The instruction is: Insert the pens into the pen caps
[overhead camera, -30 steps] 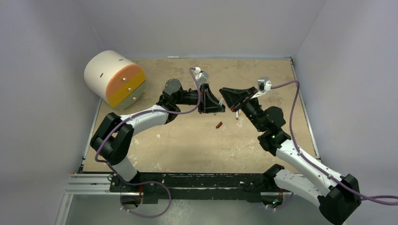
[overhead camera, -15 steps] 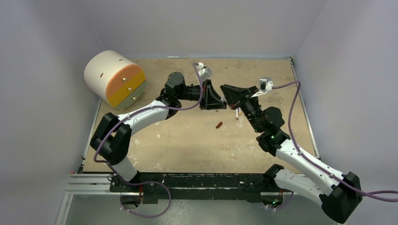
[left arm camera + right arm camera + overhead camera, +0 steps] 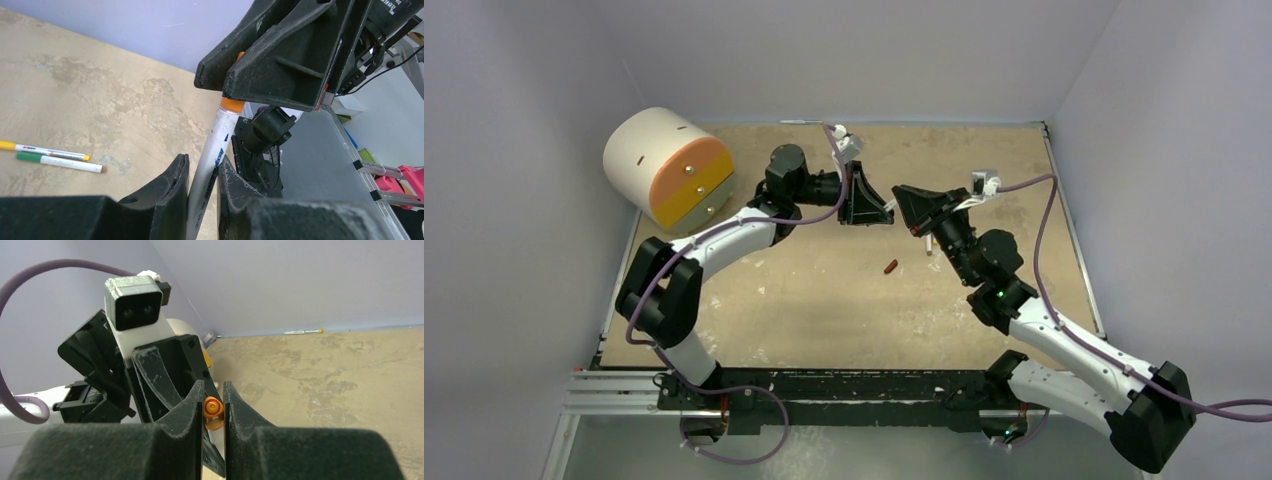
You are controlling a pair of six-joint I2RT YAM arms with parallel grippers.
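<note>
The left hand (image 3: 202, 165) is closed narrowly on the barrel of a white pen (image 3: 214, 145), held above the surface (image 3: 804, 300). The right hand (image 3: 213, 387) grips an orange cap (image 3: 213, 409) between its fingers. The cap sits at the pen's tip. The right hand's body blocks the joint, so seating depth cannot be confirmed, though the cap appears to be on.

Nearby items:
- Dark red cap (image 3: 890, 266), lying loose below the two hands.
- Yellow-ended pen (image 3: 45, 150) and green-capped pen (image 3: 57, 161), lying side by side.
- White-and-orange drum (image 3: 667, 167), at the far left.
</note>
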